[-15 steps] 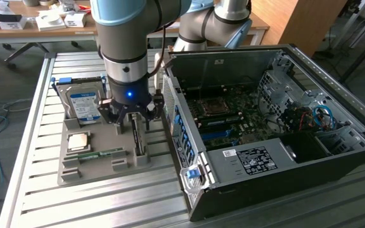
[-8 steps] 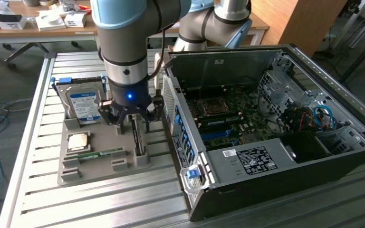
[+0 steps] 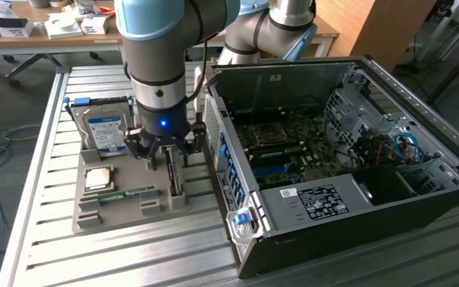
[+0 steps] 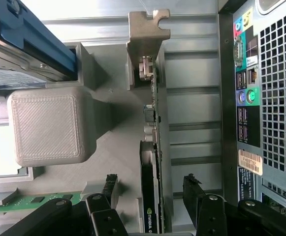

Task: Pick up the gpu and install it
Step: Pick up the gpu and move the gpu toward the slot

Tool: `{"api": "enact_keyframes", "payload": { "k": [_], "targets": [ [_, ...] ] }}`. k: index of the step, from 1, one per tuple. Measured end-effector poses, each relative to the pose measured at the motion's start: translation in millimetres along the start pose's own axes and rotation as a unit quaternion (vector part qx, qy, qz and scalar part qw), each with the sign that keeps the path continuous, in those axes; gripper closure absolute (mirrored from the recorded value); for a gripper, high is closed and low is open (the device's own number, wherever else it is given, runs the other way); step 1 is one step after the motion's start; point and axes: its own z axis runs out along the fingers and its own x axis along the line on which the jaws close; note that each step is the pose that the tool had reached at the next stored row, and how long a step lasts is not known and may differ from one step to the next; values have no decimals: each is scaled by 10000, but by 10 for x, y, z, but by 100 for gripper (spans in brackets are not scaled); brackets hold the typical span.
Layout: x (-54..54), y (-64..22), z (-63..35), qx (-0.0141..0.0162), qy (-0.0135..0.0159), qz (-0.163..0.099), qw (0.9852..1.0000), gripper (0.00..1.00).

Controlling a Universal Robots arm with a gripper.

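exterior view: the gripper (image 3: 167, 156) hangs low over the grey holder (image 3: 126, 212) on the slatted tabletop (image 3: 110, 257), just beside the open computer case (image 3: 317, 203). the gpu (image 3: 174, 179) stands on edge in a slot of the holder, right under the gripper.

wrist view: the fingers (image 4: 192, 189) are apart, one on each side of the upright gpu (image 4: 151, 147), with neither touching it.

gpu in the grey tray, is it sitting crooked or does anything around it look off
Nothing stands out. The gpu stands on edge, straight in its slot in the grey tray, with the open hand straddling it. The hard drive and memory stick sit in their own holders.
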Motion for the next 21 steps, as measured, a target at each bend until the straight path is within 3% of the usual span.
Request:
{"api": "enact_keyframes", "payload": {
  "k": [13,15,21],
  "targets": [
    [0,0,1,-1,-1,0,10000,35],
    [0,0,2,-1,-1,0,10000,44],
    [1,15,2,0,-1,1,10000,44]
  ]
}}
